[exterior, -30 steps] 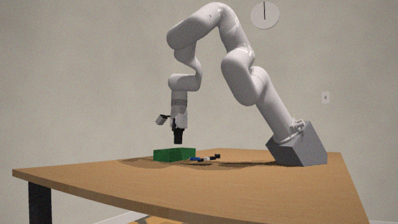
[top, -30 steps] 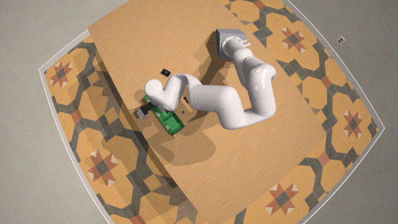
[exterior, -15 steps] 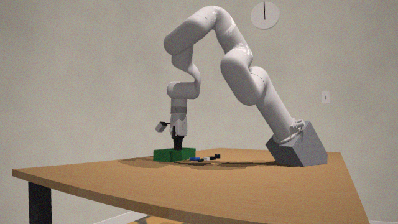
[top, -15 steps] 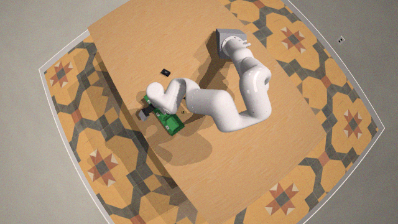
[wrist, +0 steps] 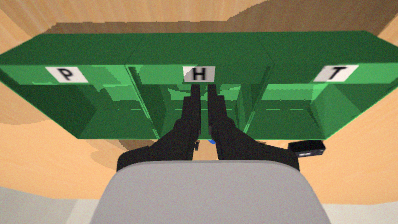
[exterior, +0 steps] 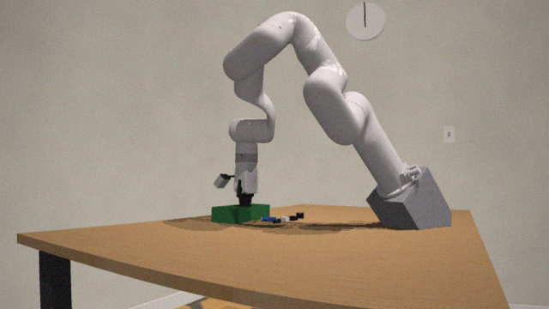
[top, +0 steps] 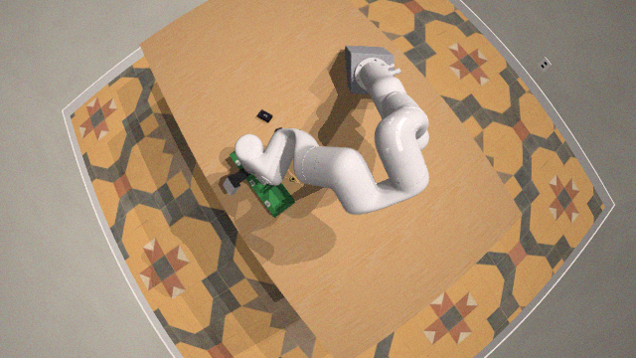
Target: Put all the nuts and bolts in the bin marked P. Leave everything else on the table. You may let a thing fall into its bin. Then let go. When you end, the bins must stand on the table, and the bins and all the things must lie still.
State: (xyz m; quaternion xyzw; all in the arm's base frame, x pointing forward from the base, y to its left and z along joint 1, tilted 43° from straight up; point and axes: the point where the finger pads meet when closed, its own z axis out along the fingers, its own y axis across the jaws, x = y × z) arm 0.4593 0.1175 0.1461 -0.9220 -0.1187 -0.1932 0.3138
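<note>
A green row of three bins [wrist: 200, 90] stands on the table, marked P [wrist: 65, 74], H [wrist: 199, 74] and T [wrist: 336, 73]. It also shows in the top view [top: 263, 186] and the side view [exterior: 240, 213]. My gripper [wrist: 203, 93] is slightly open with nothing visible between the fingers. Its tips [exterior: 244, 199] are low over the middle bin H, at the rim. I see nothing inside P or T. A small black thing [wrist: 306, 148] and a blue bit [wrist: 212, 141] lie on the table on the near side of the bins.
Beside the bins lie a blue thing [exterior: 268, 218], a white thing [exterior: 285, 218] and a black thing [exterior: 299, 215]. Another black piece [top: 264, 115] lies apart toward the table's far side. The arm's grey base [top: 369, 67] stands at the table's edge.
</note>
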